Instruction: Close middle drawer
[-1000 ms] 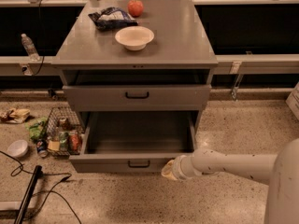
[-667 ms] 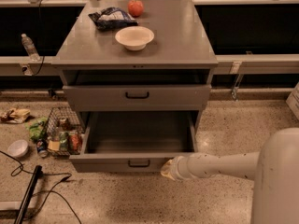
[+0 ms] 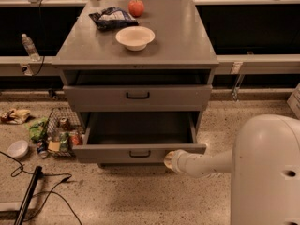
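Now: open drawer, off-centre contact

Your white two-finger gripper touches the grey metal middle drawer, which stands pulled out past the flat grey counter's front edge, towards the right corner. Its grip you cannot tell. Pushing there could skew and jam the drawer.

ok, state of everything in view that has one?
middle drawer: pulled far out, looks empty
top drawer: closed
bowl: upright on cabinet
bottle: standing
end effector: at middle drawer's front, right of handle
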Motion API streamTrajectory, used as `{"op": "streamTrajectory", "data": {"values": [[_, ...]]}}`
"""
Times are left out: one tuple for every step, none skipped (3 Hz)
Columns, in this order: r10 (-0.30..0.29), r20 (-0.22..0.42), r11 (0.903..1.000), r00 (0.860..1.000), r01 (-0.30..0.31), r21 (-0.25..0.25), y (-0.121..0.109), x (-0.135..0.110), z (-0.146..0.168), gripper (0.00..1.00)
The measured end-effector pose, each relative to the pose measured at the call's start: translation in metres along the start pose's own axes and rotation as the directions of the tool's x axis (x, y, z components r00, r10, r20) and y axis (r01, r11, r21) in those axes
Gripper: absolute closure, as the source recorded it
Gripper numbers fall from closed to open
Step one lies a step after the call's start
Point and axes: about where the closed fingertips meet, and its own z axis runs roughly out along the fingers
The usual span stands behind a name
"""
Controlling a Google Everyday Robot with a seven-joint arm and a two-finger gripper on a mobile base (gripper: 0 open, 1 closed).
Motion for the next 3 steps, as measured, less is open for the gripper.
{"op": "streamTrajectory", "data": {"values": [[-0.017, -0.021, 0.9960, 1.000, 0.019, 0.088, -0.027, 0.010, 0.001, 1.00], [-0.021, -0.022, 0.9905, 1.000, 0.024, 0.136, -0.046, 0.017, 0.004, 1.00], [0.006, 0.024, 0.9887, 1.000, -0.009, 0.149, -0.059, 0.025, 0.015, 1.00]]}}
